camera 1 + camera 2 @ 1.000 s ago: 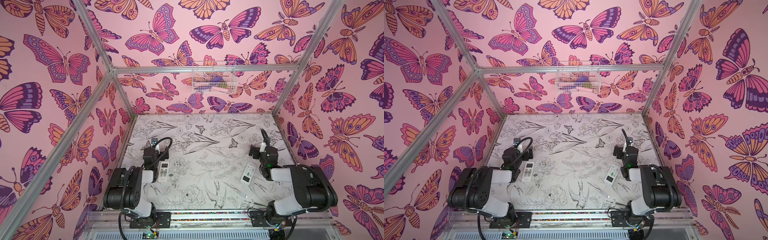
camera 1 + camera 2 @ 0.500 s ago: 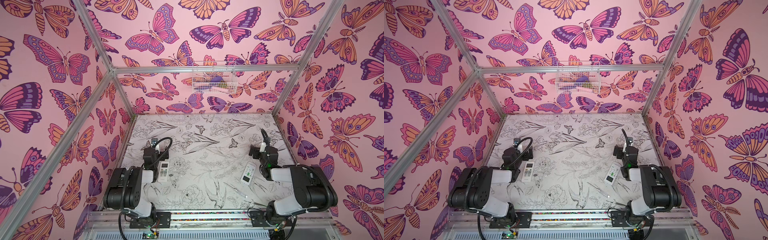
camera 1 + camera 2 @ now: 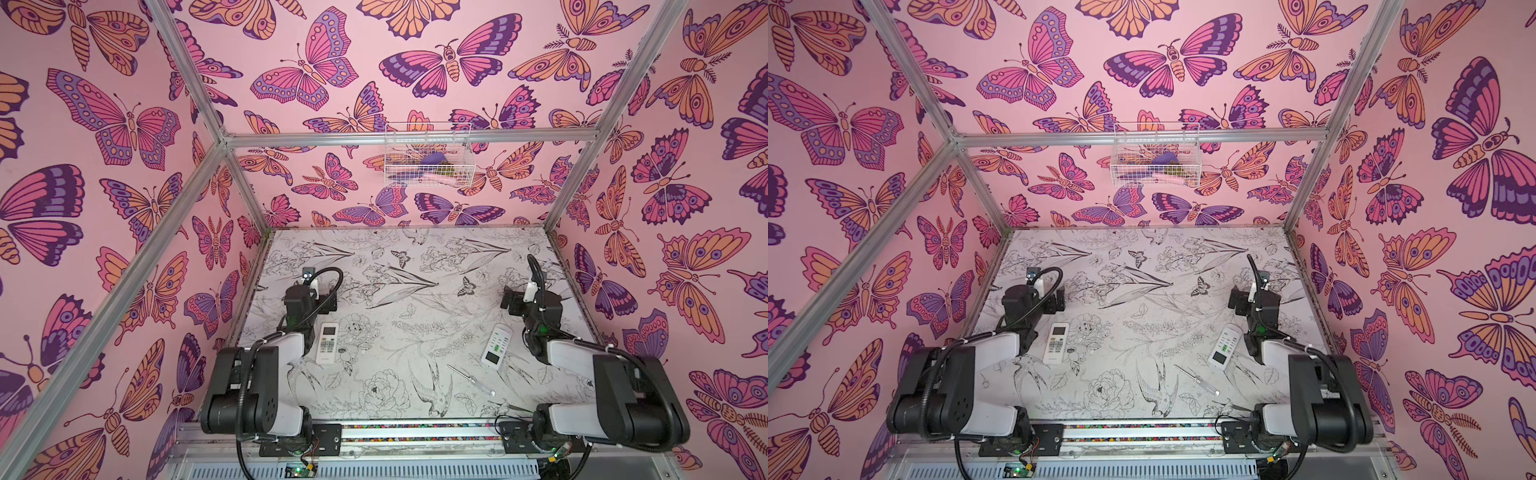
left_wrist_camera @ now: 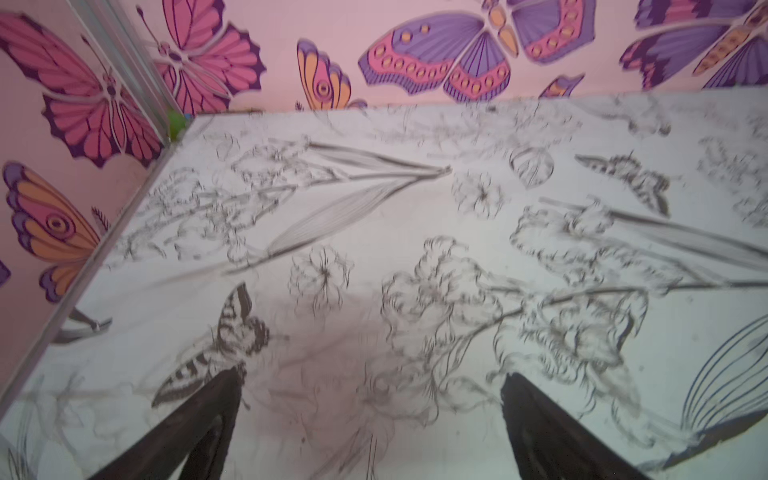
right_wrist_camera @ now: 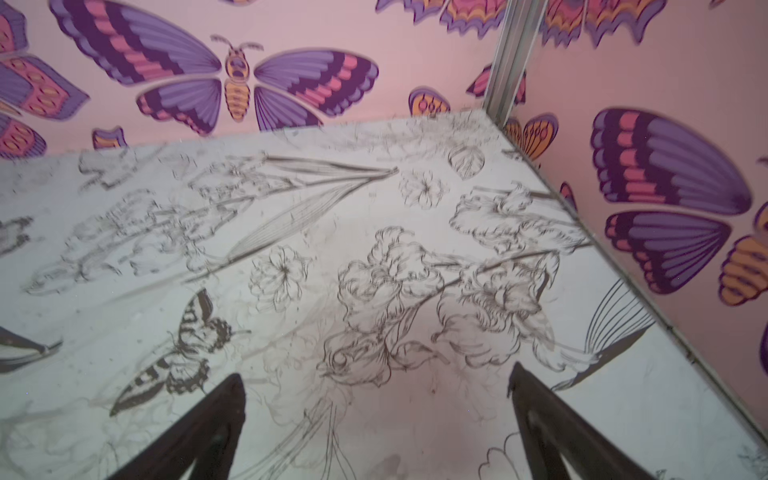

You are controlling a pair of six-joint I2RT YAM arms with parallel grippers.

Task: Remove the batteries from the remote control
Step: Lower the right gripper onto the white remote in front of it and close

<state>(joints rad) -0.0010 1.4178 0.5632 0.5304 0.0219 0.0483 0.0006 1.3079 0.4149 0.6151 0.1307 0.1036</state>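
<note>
Two white remote controls lie face up on the flower-print table, one at the left [image 3: 327, 344] [image 3: 1055, 343] and one with green buttons at the right [image 3: 496, 346] [image 3: 1224, 347]. No batteries show in any view. My left gripper [image 3: 328, 305] [image 4: 372, 378] hangs open just behind the left remote, with only bare table between its fingers. Behind the right remote, my right gripper [image 3: 512, 301] [image 5: 376, 380] is also open and empty. Neither wrist view shows a remote.
A thin clear-handled screwdriver [image 3: 471, 380] [image 3: 1197, 380] lies near the front, beside the right remote. A white wire basket [image 3: 428, 156] with a few items hangs on the back wall. Pink butterfly walls and aluminium posts close in the table.
</note>
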